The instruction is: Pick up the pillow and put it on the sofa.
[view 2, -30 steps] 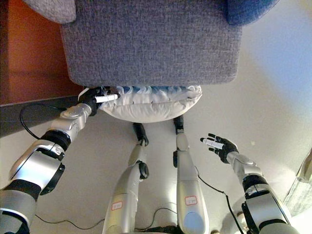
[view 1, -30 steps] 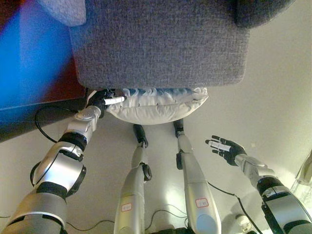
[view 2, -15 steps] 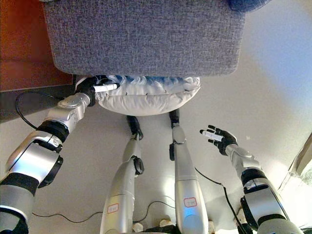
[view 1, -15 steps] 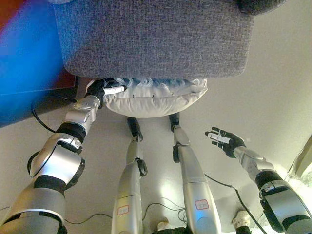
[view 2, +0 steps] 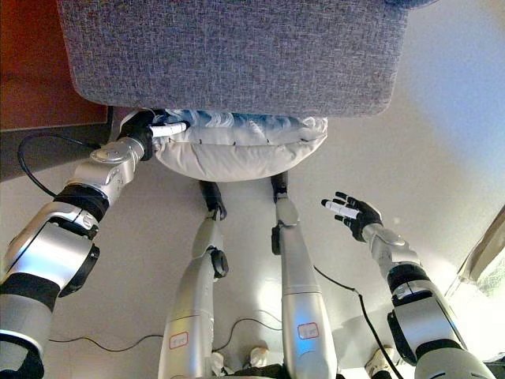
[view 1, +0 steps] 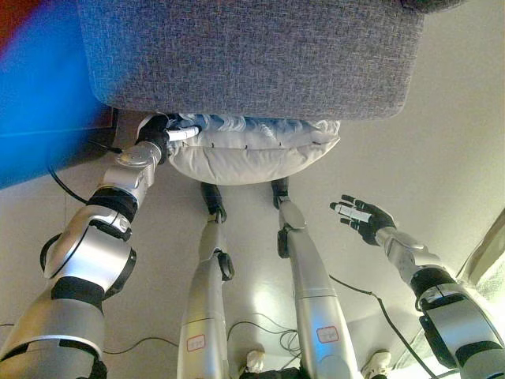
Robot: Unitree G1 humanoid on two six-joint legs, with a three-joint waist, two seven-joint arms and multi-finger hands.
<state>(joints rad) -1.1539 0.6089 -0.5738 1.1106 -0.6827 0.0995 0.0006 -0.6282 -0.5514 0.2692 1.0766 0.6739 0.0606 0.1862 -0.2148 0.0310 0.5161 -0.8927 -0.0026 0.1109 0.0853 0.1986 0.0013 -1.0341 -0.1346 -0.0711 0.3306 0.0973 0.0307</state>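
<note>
Pillow (view 1: 248,150), white and puffy, sits just below the front edge of the grey sofa (view 1: 252,55), its upper part hidden beneath the seat's overhang. At its left corner the fingers (view 1: 183,135) of the left hand (view 1: 158,136) are curling onto the cloth, one white-tipped finger lying along the top seam, but the hand is only now closing on that corner. The left arm comes up from the lower left, its wrist close under the sofa's edge. Whether the pillow rests on the floor (view 1: 442,150) cannot be told.

The right hand (view 2: 351,215) is well apart from the pillow, off to the right and lower, over bare pale floor. Its fingers (view 2: 334,207) are spread and nearly straight, pointing left toward the pillow's side, and they hold nothing. The right arm comes in from the lower right corner.

Left of the sofa, a strip of reddish-brown wood (view 2: 31,63) shows, with a darker band below it meeting the floor.
</note>
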